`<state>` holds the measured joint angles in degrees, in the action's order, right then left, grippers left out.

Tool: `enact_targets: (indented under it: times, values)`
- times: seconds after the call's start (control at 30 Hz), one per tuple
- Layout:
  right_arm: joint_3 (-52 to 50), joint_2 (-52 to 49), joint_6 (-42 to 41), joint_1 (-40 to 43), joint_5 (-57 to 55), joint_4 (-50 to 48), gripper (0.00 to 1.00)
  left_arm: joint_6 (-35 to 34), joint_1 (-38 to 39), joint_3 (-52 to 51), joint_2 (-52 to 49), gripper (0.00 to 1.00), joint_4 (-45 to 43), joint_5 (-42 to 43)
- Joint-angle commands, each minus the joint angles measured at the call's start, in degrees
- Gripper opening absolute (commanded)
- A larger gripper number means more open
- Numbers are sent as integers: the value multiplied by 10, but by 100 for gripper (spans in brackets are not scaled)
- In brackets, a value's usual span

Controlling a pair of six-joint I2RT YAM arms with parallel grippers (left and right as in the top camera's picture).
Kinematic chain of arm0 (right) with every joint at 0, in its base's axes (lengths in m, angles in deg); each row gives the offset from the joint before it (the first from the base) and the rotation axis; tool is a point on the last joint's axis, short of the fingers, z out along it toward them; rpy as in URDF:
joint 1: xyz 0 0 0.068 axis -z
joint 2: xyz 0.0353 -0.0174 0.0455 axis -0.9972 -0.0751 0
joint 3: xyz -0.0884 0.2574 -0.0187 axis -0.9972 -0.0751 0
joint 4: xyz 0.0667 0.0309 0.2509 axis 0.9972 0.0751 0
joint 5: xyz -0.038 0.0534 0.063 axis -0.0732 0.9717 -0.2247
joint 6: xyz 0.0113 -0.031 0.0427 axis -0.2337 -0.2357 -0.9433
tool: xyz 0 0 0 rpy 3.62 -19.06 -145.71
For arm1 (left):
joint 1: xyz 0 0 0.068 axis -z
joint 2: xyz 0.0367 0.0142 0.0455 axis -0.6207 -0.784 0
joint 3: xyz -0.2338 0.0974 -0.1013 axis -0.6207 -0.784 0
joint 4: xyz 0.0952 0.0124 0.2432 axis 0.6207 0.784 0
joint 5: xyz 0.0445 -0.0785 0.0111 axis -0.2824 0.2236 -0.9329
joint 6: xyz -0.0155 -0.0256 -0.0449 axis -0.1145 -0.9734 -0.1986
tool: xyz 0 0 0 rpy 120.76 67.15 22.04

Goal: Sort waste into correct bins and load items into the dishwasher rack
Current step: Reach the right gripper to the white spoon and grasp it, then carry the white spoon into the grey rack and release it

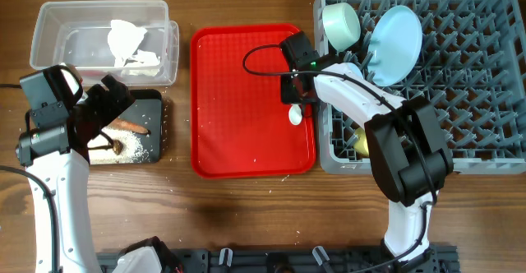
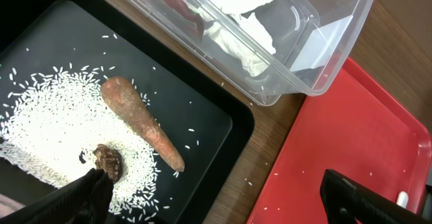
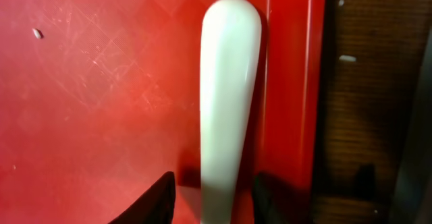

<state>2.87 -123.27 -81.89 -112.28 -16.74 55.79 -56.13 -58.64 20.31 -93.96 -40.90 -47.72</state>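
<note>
The white spoon [image 1: 295, 115] [image 3: 226, 82] lies on the flat red tray [image 1: 238, 100] by its right rim. My right gripper [image 1: 296, 100] [image 3: 216, 197] is open, one finger on each side of the spoon's handle. My left gripper [image 1: 111, 108] [image 2: 226, 200] is open and empty above the black tray [image 1: 156, 133] [image 2: 202, 109]. That tray holds rice crumbs [image 2: 47, 123], the carrot and the brown lump [image 2: 108, 160]. The clear tub [image 1: 49, 26] [image 2: 317, 55] holds the napkin [image 1: 127, 43] and red wrapper [image 2: 177, 1].
The grey rack [image 1: 468, 100] stands at the right with the mint bowl [image 1: 341, 25], the pale-blue plate [image 1: 394, 34] and the yellow cup [image 1: 362, 141] in it. I cannot make out the light-blue bowl. A few rice grains lie on the red tray and the wood.
</note>
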Motion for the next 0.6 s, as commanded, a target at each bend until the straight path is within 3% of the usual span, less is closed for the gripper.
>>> enact_targets:
  times: [0.0,0.13,0.4,0.57]
  values:
    - [-4,-19,-2,-3,-10,1,20,-5,-3,12,8,100,0,1]
    - [-4,-19,2,-12,-7,1,4,-5,-3,12,8,100,0,1]
    - [30,3,43,-12,41,16,4,-5,-3,12,8,100,0,1]
    - [50,92,61,-11,51,40,4,-5,-3,12,8,100,0,1]
